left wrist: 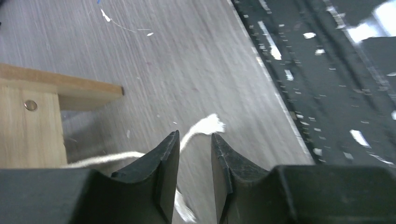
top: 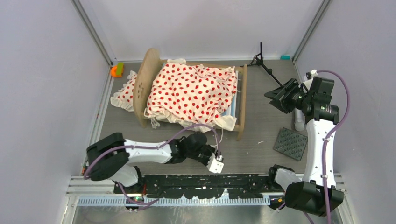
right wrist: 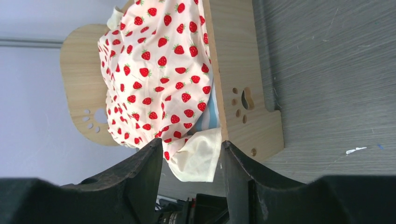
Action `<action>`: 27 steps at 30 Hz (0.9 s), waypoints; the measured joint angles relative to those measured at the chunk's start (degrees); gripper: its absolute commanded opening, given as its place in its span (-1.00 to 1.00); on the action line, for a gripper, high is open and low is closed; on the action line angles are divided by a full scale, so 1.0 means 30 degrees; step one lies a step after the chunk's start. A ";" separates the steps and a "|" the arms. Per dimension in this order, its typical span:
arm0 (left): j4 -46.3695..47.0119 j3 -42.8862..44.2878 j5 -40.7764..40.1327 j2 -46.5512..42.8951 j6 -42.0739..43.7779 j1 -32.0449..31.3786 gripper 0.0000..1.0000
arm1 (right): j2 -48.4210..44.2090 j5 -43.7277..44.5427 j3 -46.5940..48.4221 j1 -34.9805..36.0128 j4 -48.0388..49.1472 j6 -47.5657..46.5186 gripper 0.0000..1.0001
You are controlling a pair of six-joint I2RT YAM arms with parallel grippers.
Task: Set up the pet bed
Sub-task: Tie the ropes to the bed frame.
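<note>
Black jaws of the left gripper (left wrist: 194,135) stand a little apart, low over the grey table (top: 261,126) just in from the near rail (top: 187,179). A white cord (left wrist: 208,126) with a frayed tip lies on the table beyond their tips. The gap is empty, so nothing is pinched. The cord trails back toward the near leg (left wrist: 32,126) of the pet bed (top: 148,79), which stands on the far left half of the table with its headboard to the left. Its red-spotted cream bedding (top: 191,91) lies rumpled over the striped mattress (right wrist: 210,119). One piece has spilled outside the headboard and a corner hangs by the footboard (top: 243,100). The right gripper (right wrist: 191,141) hangs in the air off the foot end, facing the bed, its jaws wide apart and empty.

The step in hand looks like gathering the loose tie, with the bedding not yet spread. Next, the left jaws would need to close squarely on the thin cord, which could slip out. They would then have to draw it gently so the light frame does not slide. Open room lies between the bed and the near rail. The studded mat (top: 291,143) and tripod (top: 261,60) crowd the right side, and walls hem the far and left edges.
</note>
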 measured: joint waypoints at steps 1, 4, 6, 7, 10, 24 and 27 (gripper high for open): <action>0.0007 0.0634 0.0306 0.0852 0.0401 0.0233 -0.21 | -0.0022 -0.0291 0.0000 -0.0240 0.0146 -0.0022 0.08; -0.0168 0.2448 0.1209 0.2871 0.1545 0.1115 -0.23 | -0.0109 -0.0838 -0.0160 -0.0634 0.0597 -0.0051 0.08; -0.0780 0.3548 0.1639 0.3628 0.2412 0.1552 -0.25 | -0.0168 -0.1064 -0.0437 -0.0656 0.0823 -0.0058 0.08; -0.1486 0.4240 0.1785 0.3978 0.2922 0.1712 -0.26 | -0.0182 -0.1137 -0.0576 -0.0656 0.0925 -0.0058 0.08; -0.4095 0.6564 0.1829 0.4976 0.4685 0.2033 -0.26 | -0.0262 -0.1370 -0.1005 -0.0656 0.1056 -0.0058 0.08; -1.3019 0.9755 0.2958 0.6076 0.8233 0.1982 -0.23 | -0.0568 -0.2084 -0.1945 -0.0656 0.1749 -0.0036 0.08; -1.3223 0.9792 0.2965 0.6441 0.8488 0.1807 -0.23 | -0.0714 -0.2120 -0.2142 -0.0656 0.1814 -0.0029 0.08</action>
